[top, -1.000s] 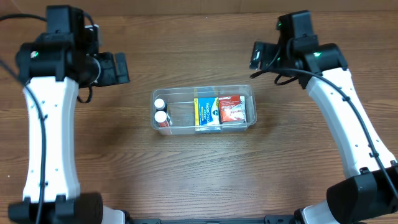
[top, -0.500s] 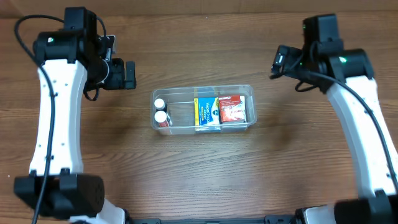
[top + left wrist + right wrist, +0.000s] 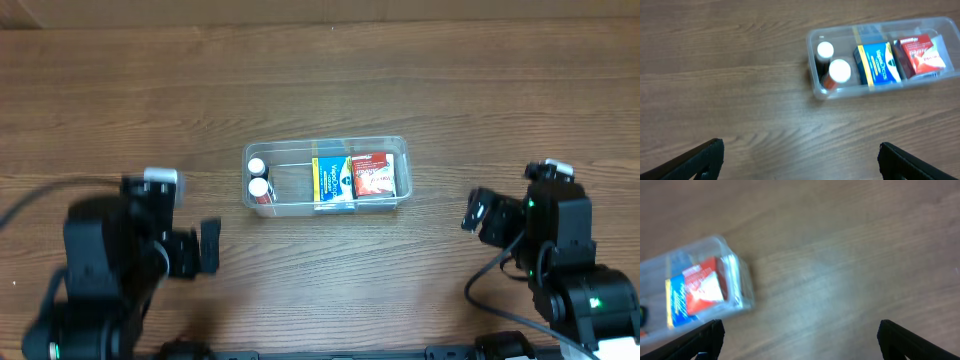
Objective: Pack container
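Note:
The clear plastic container (image 3: 397,146) sits mid-table. It holds two white-capped bottles (image 3: 258,178) at its left end, a blue box (image 3: 331,181) and a red box (image 3: 374,174). It also shows in the left wrist view (image 3: 814,86) and, blurred, in the right wrist view (image 3: 742,287). My left gripper (image 3: 210,247) is open and empty, high at the near left, well short of the container. My right gripper (image 3: 472,213) is open and empty at the near right, apart from it. Only wood shows between each pair of fingertips (image 3: 710,152) (image 3: 707,335).
Wooden table (image 3: 330,70) all round the container. The arm bodies fill the near left and near right corners.
Both arms have drawn back from the far side of the table to the near edge. The container and its contents have not moved.

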You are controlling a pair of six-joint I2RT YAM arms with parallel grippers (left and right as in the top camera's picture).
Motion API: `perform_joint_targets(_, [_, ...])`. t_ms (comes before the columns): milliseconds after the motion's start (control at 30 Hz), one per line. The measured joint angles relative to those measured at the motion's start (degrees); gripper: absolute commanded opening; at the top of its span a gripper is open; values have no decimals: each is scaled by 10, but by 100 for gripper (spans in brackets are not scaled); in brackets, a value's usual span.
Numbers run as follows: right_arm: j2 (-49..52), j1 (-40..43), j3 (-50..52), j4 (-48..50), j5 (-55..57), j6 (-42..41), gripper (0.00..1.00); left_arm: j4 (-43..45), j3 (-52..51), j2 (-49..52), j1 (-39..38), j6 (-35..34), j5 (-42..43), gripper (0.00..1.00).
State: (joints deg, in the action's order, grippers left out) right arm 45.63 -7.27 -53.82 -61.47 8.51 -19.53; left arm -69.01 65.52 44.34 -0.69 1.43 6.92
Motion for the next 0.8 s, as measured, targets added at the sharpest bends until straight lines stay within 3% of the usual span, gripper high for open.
perform_joint_targets(133, [-3, 0, 2, -14, 0, 0, 100, -19, -33, -61, 0, -17, 0, 100])
perform_joint_targets(800, [-2, 0, 2, -15, 0, 1, 100, -49, -38, -61, 0, -28, 0, 100])
